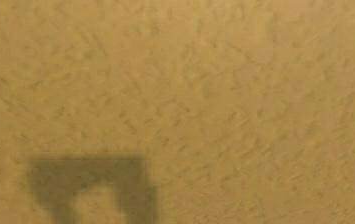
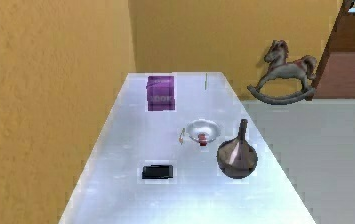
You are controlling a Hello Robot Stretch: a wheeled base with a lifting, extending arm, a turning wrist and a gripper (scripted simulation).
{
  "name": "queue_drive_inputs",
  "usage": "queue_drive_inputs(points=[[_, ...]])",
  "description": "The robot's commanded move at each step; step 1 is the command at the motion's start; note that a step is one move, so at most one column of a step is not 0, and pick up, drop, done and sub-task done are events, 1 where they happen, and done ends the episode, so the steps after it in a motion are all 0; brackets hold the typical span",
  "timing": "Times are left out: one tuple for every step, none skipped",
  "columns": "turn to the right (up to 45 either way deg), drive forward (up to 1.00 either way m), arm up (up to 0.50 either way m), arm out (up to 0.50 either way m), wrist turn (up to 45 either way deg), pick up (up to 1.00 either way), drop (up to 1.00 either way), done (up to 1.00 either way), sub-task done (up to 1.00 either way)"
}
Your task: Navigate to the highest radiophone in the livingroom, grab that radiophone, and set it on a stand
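Note:
A small flat black slab, the shape of a phone, lies on a long pale grey table near its front end, in the arm side view. It rests flat on the tabletop, left of the table's middle line.
On the same table stand a purple box at the far end, a white bowl with something red in it, a brown long-necked vase and a thin stick. A rocking horse stands on the grey floor beyond. A yellow wall is close ahead.

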Motion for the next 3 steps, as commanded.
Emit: queue_drive_inputs(points=[[0.0,0.00,0.00,0.36,0.0,0.00,0.00,0.00,0.00],[0.0,0.00,0.00,0.00,45.0,0.00,0.00,0.00,0.00],[0.0,0.00,0.00,0.00,45.0,0.00,0.00,0.00,0.00]])
